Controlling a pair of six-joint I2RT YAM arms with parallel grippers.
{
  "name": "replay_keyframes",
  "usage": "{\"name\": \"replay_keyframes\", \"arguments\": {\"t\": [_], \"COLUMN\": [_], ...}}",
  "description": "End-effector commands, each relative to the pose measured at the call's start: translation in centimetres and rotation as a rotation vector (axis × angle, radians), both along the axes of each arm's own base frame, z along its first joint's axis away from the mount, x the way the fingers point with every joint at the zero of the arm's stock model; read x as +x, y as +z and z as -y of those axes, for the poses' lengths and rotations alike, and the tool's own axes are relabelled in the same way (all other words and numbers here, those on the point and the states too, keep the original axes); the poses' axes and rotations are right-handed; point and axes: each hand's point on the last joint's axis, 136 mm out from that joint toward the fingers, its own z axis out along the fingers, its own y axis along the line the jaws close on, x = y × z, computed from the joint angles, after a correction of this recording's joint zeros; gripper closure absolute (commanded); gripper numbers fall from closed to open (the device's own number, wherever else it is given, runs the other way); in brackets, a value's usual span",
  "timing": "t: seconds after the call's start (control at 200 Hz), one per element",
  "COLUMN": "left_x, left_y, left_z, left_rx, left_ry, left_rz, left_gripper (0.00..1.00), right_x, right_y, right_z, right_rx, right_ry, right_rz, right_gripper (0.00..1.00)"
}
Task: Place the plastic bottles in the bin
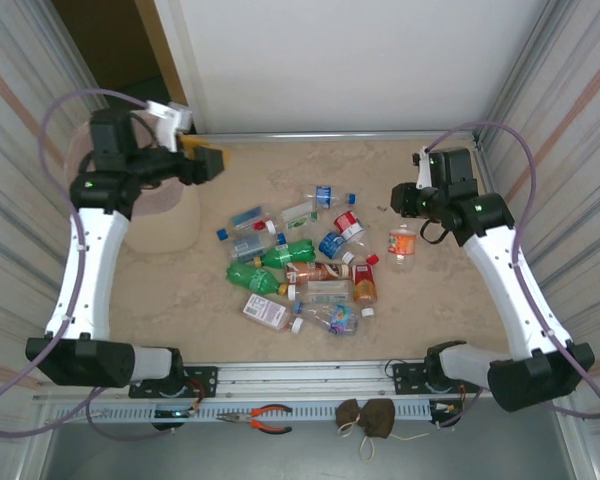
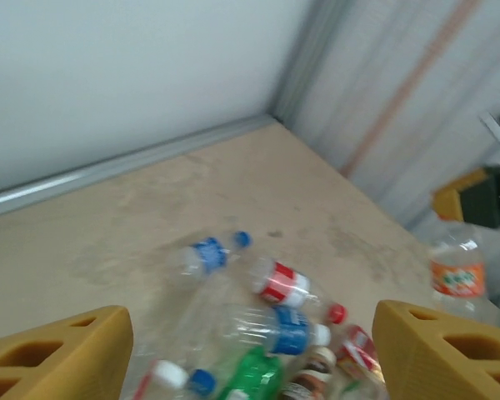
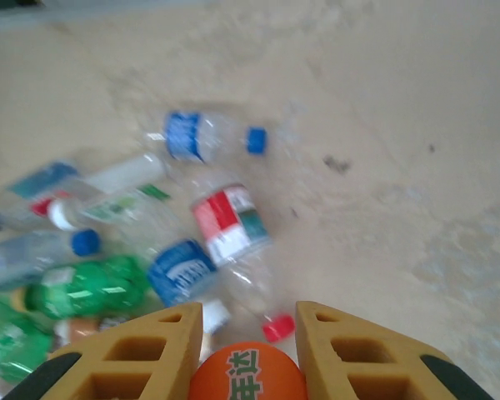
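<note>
Top external has the left gripper (image 1: 205, 160) up in the upper left of the frame, just above and to the right of the bin (image 1: 175, 225). The left arm crosses over the bin's left side, so I can't tell what's inside it. Left wrist view settles the tool: its 2 yellow fingers (image 2: 58, 354) sit at the bottom corners of the frame, spread wide with nothing between them, just the pile showing through the gap

The right gripper (image 3: 248, 333) is the busy one. In the right wrist view, at the bottom centre of the frame, its jaws are pressed onto the orange cap of an orange-labelled bottle (image 3: 246, 375), cap snug between both fingers. Top external puts that bottle at centre right, near the heap but apart from it, and the left wrist view catches it upright at the right edge

The other plastic bottles (image 1: 300, 265) lie in a loose heap in the middle of the table (image 1: 460, 330), well apart from the bin, mostly on their sides. 2 green bottles (image 1: 255, 275) sit at the heap's left side, with a blue-labelled bottle (image 1: 330, 243) and a red-and-white bottle (image 1: 348, 225) toward its upper right. A clear blue-capped bottle (image 1: 323, 195) lies at the top of the heap, a little off from the others. Orange-handled pliers (image 1: 270, 418) rest on the rail at bottom centre
</note>
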Motion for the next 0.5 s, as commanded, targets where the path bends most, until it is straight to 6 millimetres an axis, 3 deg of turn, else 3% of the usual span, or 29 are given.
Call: {"name": "replay_keyframes", "arguments": {"t": [0.0,0.266,0.496], "left_x": [-2.0,-4.7,-7.2], "left_y": [0.9,-1.5,-0.5], "left_z": [4.3,14.3,20.9], "left_rx": [-0.041,-0.102,-0.163], "left_ry": [-0.112,-0.332,-0.507], "left_rz": [0.056,0.003,0.020], "left_gripper": [0.23,0.21,0.19], "right_x": [0.2,-0.8,-1.6], "right_y": [4.9,10.2,11.5], "right_z": [-1.8,-4.0,-5.9], "right_rx": [0.153,0.335,0.392], "right_ry": [0.016,0.094,0.161], "right_rz": [0.161,0.354,0.388], "right_gripper": [0.76,0.77,0.76]}}
